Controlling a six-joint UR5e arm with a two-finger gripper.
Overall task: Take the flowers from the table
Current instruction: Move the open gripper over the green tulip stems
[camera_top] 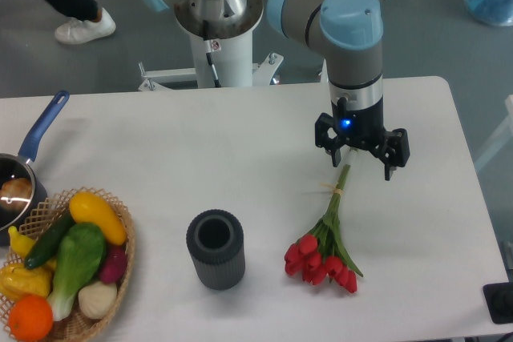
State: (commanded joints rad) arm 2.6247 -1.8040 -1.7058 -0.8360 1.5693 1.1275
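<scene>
You've got the flowers [325, 247] lying on the table [240, 142], right of centre near the front edge. Long axis runs diagonal: red heads point front-left, stem ends point back-right, up under the gripper [350, 159]. Gripper sits right over the stem tips; its fingers are spread. Dark ribbed cup [215, 249] stands left of the blooms, vegetable basket [68, 278] far left.

The table [160, 142] is plain white. The flowers [321, 263] have red heads, green stems and a pale string. The cup [215, 249] is dark grey with ribs. The gripper [362, 164] is black with a blue light. The pan [24, 167] has a blue handle.
</scene>
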